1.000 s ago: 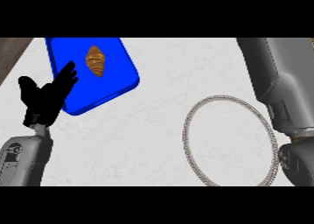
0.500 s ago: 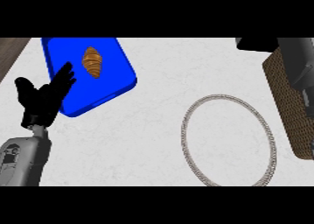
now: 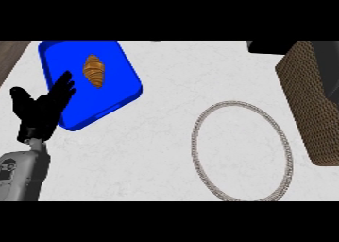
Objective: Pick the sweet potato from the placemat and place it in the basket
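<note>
The croissant [image 3: 94, 71] is found on the tray [image 3: 113, 101], up in the far-left part of the counter [image 3: 165, 142]. The left hand [image 3: 41, 109] is parked at the tray's left edge, fingers up. The basket [image 3: 311, 101] is seen well apart, at the far right. A ring [image 3: 240, 150] is laid flat between them, nearer the front.

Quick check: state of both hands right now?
Left hand: open, holding nothing, beside the blue tray.
Right hand: not in view.
</note>
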